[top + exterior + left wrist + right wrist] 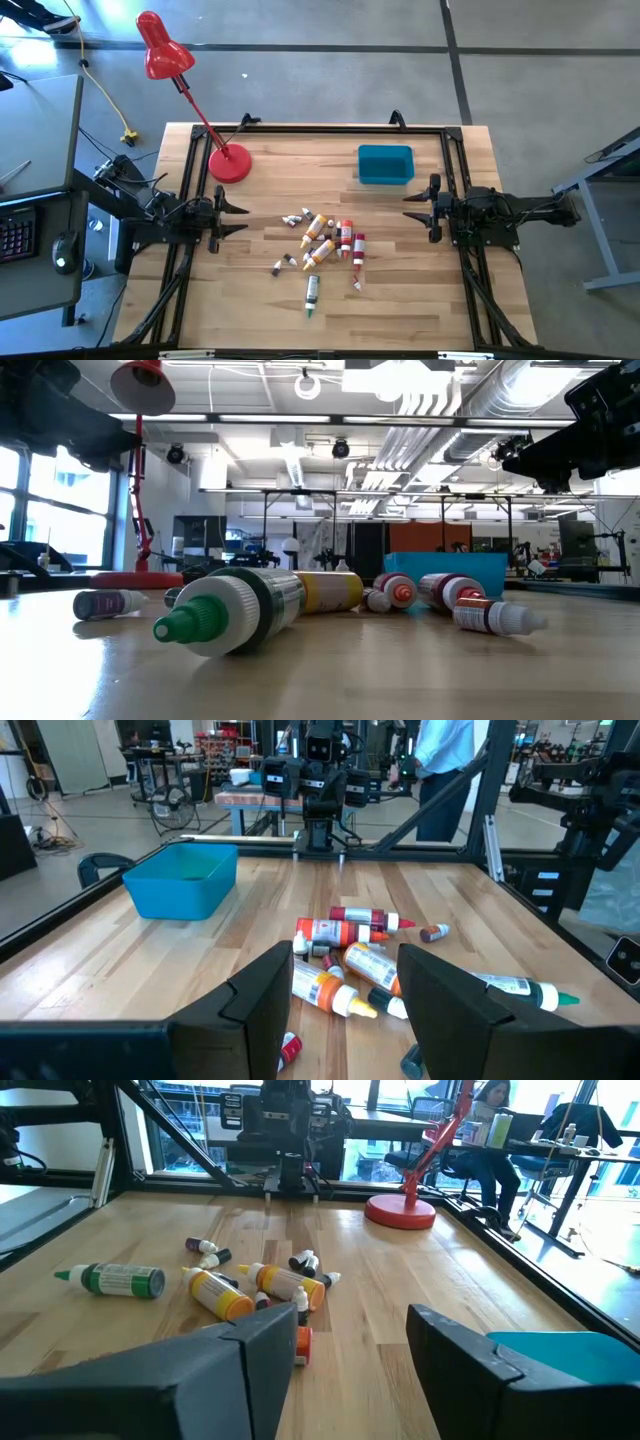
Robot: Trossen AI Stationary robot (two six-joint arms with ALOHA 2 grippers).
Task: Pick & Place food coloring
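Several small food coloring bottles (325, 240) lie on their sides in a loose heap at the middle of the wooden table: yellow-orange ones (325, 990), red ones (345, 925), tiny grey-white ones (205, 1247) and a green-tipped one (312, 294) nearest the front edge. My left gripper (238, 217) waits open at the table's left side, level, pointing at the heap with nothing between its fingers. My right gripper (412, 207) waits open at the right side, also level and holding nothing.
A blue plastic bin (385, 164) stands at the far right of the table. A red desk lamp's base (229, 163) sits at the far left, its head leaning out over the edge. Black frame rails (320, 128) run around the table. People show in the room beyond.
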